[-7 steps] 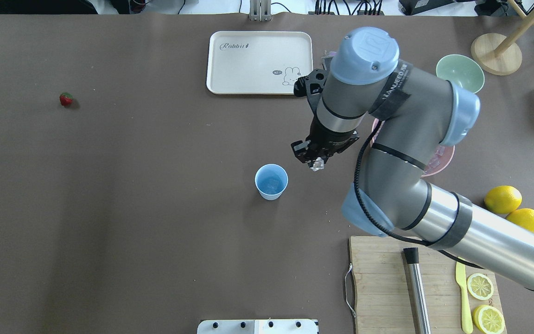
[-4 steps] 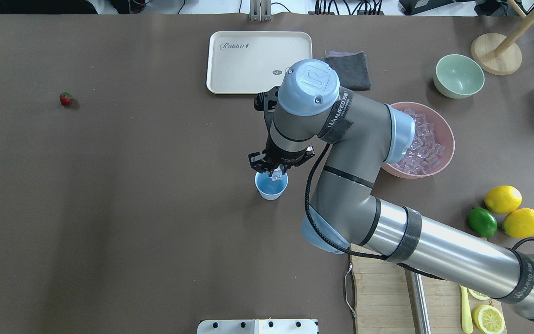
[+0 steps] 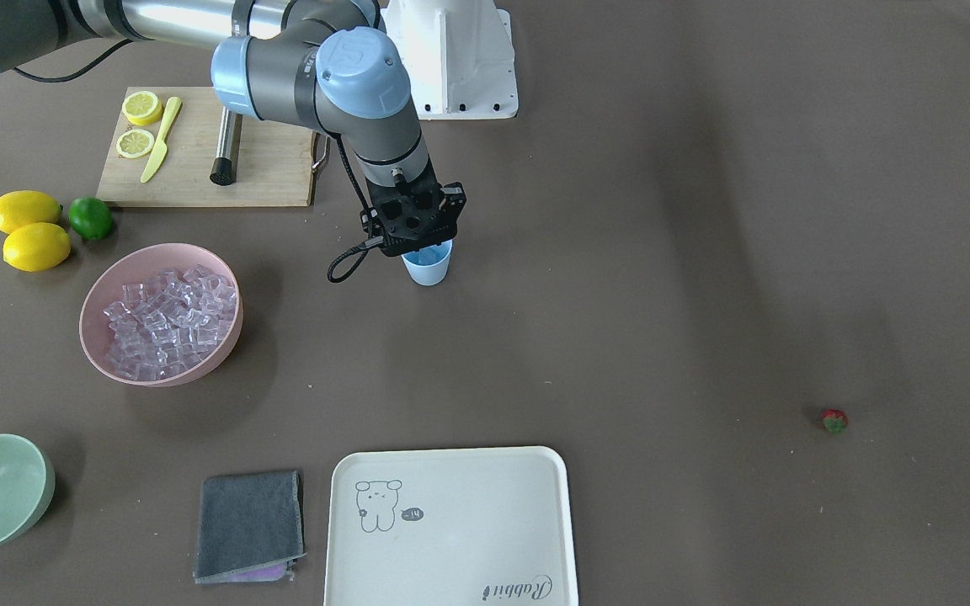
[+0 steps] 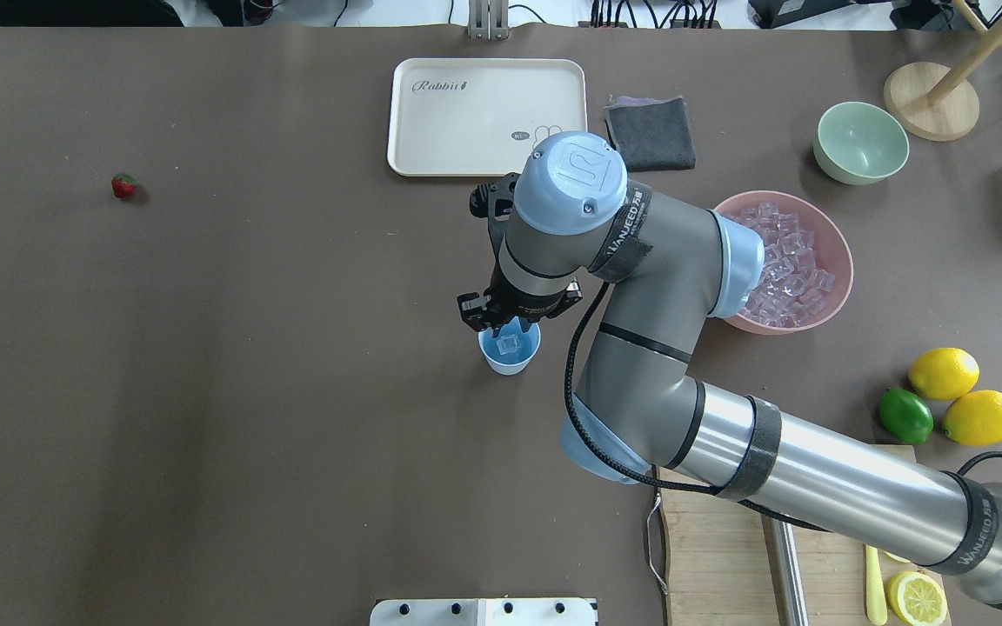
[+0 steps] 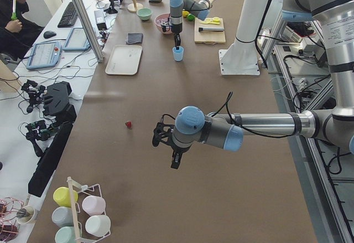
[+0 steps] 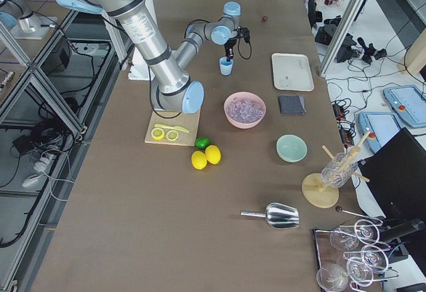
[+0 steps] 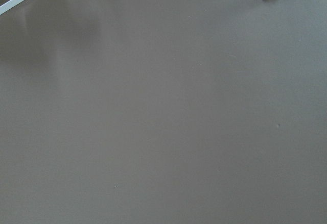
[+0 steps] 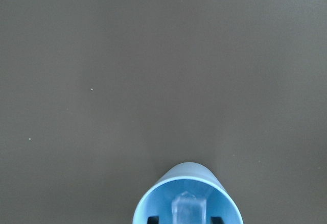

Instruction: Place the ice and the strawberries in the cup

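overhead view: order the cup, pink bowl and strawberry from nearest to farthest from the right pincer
1. cup, directly beneath the right pincer
2. pink bowl, off to the view's right
3. strawberry, far on the view's left

We see a small light-blue tapered plastic cup [image 4: 508, 365] standing upright mid-table, open end up, with one clear glassy ice cube [image 8: 187, 207] showing inside its mouth. The other clear, faintly pink cubes [image 4: 784, 271] are heaped in a wide pink bowl [image 4: 847, 252], apart from the cup. A tiny red strawberry with a green top [image 4: 123, 185] lies alone on the table, well apart from both.
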{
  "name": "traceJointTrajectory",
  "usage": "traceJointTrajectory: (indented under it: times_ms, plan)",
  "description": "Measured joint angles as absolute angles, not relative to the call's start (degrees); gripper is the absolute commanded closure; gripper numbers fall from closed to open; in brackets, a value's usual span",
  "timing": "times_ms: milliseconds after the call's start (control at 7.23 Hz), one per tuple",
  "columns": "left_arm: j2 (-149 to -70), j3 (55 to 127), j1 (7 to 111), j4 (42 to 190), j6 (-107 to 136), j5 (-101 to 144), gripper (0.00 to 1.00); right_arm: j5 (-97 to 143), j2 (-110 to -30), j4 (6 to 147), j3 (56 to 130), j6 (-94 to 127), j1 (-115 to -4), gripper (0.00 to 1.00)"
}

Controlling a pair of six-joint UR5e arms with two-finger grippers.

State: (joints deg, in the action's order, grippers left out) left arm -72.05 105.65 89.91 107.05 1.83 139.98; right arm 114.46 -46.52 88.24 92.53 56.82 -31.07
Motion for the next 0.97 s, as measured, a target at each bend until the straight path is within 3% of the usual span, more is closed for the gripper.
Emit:
traceJointTrajectory:
  times_ms: [415, 969]
  plan:
    - [-72.0, 105.4, 89.9, 107.0, 1.8, 139.8, 0.02, 116.6, -47.6, 91.6, 96.0, 57.3, -33.9, 0.01]
    - [-72.8, 105.7, 89.7, 107.2, 3.7, 139.5, 0.02, 127.8, -62.9, 99.0, 105.6, 30.7, -54.0, 0.01]
